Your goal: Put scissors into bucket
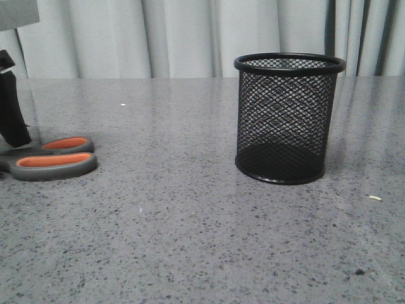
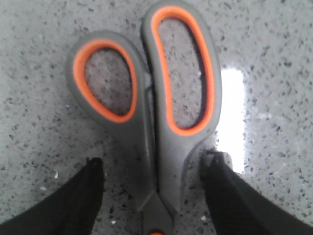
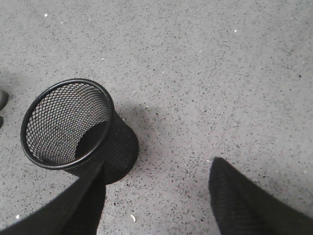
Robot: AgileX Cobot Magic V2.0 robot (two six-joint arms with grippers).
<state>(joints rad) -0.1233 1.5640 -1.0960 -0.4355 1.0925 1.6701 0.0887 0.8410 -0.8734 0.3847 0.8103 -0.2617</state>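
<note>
The scissors (image 1: 54,158) lie flat on the grey table at the far left, dark grey handles with orange lining pointing right; their blades are hidden. In the left wrist view the scissors (image 2: 161,161) lie between the fingers. My left gripper (image 2: 156,169) is open, low over the table, its fingers either side of the handle necks and apart from them. A left finger (image 1: 12,117) shows at the left edge of the front view. The black mesh bucket (image 1: 286,117) stands upright right of centre and shows empty in the right wrist view (image 3: 73,129). My right gripper (image 3: 159,169) is open and empty, above the table beside the bucket.
The speckled grey table (image 1: 190,221) reaches back to pale curtains (image 1: 190,31). A small white scrap (image 1: 375,198) lies right of the bucket. A dark speck (image 1: 359,272) lies near the front right.
</note>
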